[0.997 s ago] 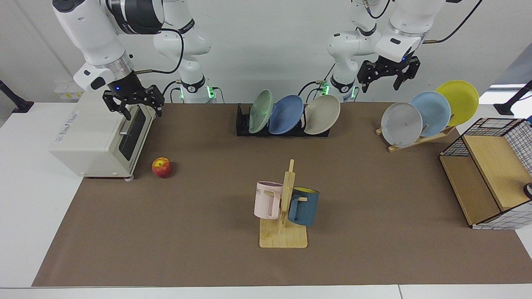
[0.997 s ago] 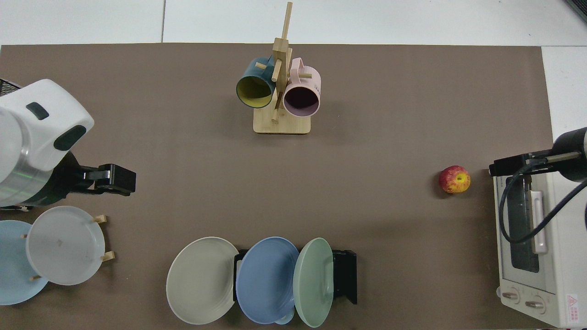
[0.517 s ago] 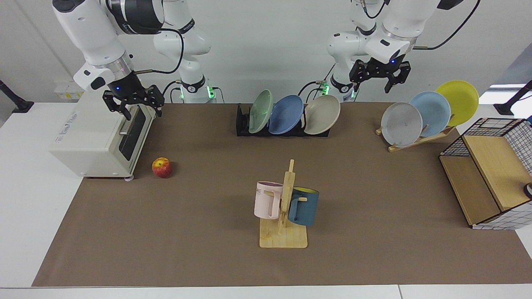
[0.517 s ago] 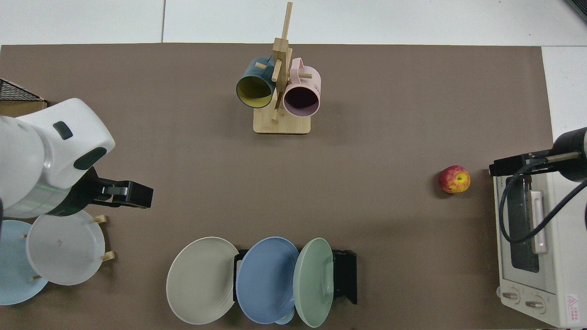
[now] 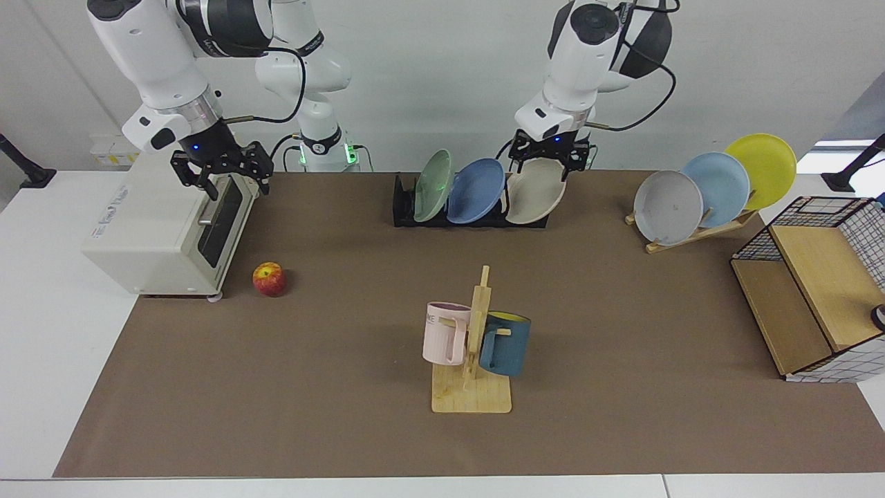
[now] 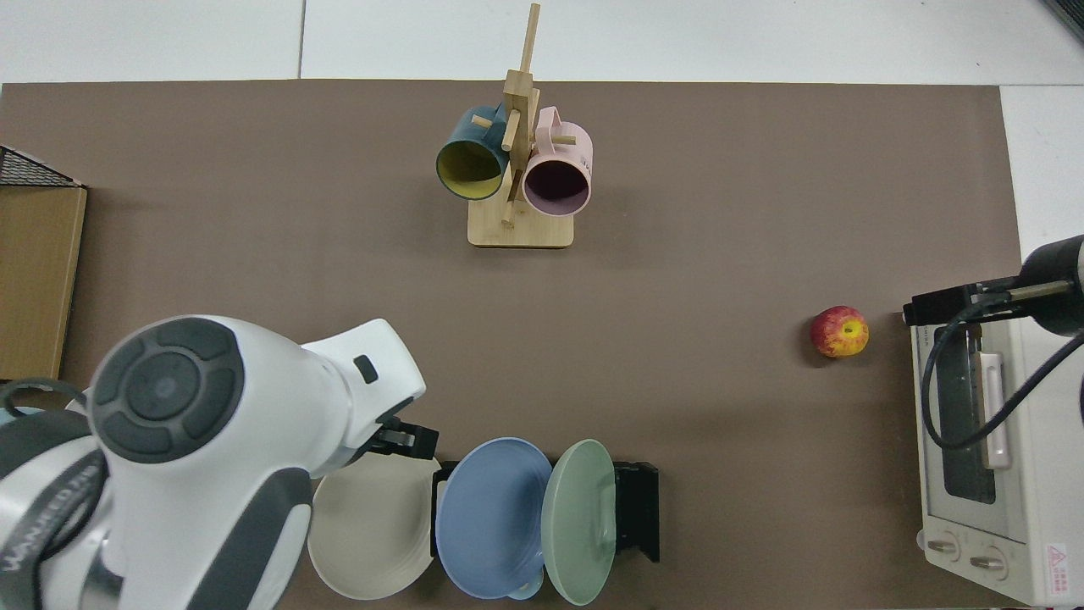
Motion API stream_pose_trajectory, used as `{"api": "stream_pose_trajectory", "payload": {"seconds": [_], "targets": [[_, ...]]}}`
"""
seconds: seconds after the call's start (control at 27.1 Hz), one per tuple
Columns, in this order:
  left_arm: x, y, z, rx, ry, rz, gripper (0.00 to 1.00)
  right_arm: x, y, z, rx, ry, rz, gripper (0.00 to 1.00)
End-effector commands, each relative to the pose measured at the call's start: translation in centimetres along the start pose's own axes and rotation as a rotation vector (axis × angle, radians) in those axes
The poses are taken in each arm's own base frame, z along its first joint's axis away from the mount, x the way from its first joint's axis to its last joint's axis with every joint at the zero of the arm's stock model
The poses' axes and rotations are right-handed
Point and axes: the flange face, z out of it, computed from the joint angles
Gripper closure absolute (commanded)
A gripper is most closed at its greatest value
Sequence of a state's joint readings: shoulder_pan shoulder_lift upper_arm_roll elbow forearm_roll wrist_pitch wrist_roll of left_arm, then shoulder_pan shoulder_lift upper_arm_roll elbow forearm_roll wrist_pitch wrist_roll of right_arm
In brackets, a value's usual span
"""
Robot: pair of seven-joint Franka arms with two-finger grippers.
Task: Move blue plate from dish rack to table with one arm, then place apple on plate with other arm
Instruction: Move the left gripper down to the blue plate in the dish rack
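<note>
The blue plate [image 5: 476, 191] [image 6: 491, 517] leans in the middle slot of the black dish rack [image 5: 403, 205] [image 6: 637, 508] at the back of the table [image 5: 346, 387], between a green plate and a beige one. My left gripper [image 5: 550, 160] [image 6: 408, 441] hangs open over the beige plate's top rim, just right of the blue plate in the facing view. The apple [image 5: 269, 279] [image 6: 839, 331] lies on the mat beside the toaster oven. My right gripper [image 5: 220, 171] [image 6: 933, 307] waits open above the oven's front.
A green plate [image 5: 433, 185] and a beige plate [image 5: 538, 197] flank the blue one. A wooden rack [image 5: 691, 235] holds grey, pale blue and yellow plates. A mug tree [image 5: 473, 346] stands mid-table, a toaster oven [image 5: 159, 228] at the facing view's left, a wire basket [image 5: 816, 277] at its right.
The left arm has swung from above the wooden plate rack across to the black dish rack and come lower, to the beige plate's rim. The right arm and the apple have not moved.
</note>
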State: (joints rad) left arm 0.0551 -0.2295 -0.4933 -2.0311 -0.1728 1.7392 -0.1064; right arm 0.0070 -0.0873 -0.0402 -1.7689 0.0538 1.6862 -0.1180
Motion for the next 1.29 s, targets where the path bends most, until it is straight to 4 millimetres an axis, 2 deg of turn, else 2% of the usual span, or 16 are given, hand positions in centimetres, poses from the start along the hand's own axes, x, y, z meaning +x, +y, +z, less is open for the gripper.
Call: {"api": "stream_pose_trajectory", "payload": {"seconds": [0.0, 0.07, 0.26, 0.48, 0.78, 0.89, 1.0, 1.07, 1.14, 1.26], "targets": [[-2.7, 2.1, 4.1, -0.016, 0.025, 0.000, 0.00, -0.3, -0.2, -0.3, 0.001, -0.008, 0.020, 0.00], [-3.1, 3.0, 6.0, -0.003, 0.018, 0.008, 0.00, -0.3, -0.2, -0.3, -0.001, -0.008, 0.020, 0.00], [-3.7, 4.5, 8.5, -0.024, 0.005, -0.001, 0.00, -0.3, -0.2, -0.3, -0.001, -0.008, 0.020, 0.00], [-4.6, 6.5, 13.2, -0.025, 0.041, -0.018, 0.00, -0.3, -0.2, -0.3, 0.001, -0.008, 0.020, 0.00], [-5.9, 7.7, 15.0, 0.002, 0.020, 0.004, 0.03, -0.3, 0.3, -0.3, -0.001, -0.006, 0.029, 0.00], [-5.9, 7.7, 15.0, 0.002, 0.018, 0.000, 0.25, 0.0, -0.3, -0.5, -0.019, 0.016, 0.004, 0.00], [-6.1, 8.0, 15.1, 0.006, 0.009, -0.009, 0.68, 0.8, -0.3, 0.2, -0.028, 0.075, 0.006, 0.00], [-6.2, 8.2, 15.1, 0.009, 0.006, -0.005, 0.88, 1.2, -0.3, 0.9, -0.033, 0.092, 0.006, 0.00], [-6.3, 8.2, 15.1, 0.011, 0.003, -0.004, 0.96, 1.7, -0.2, 1.9, -0.041, 0.094, 0.005, 0.00], [-6.3, 8.2, 15.1, 0.012, -0.008, -0.001, 1.00, 2.8, 0.2, 3.8, -0.069, 0.085, -0.002, 0.00]]}}
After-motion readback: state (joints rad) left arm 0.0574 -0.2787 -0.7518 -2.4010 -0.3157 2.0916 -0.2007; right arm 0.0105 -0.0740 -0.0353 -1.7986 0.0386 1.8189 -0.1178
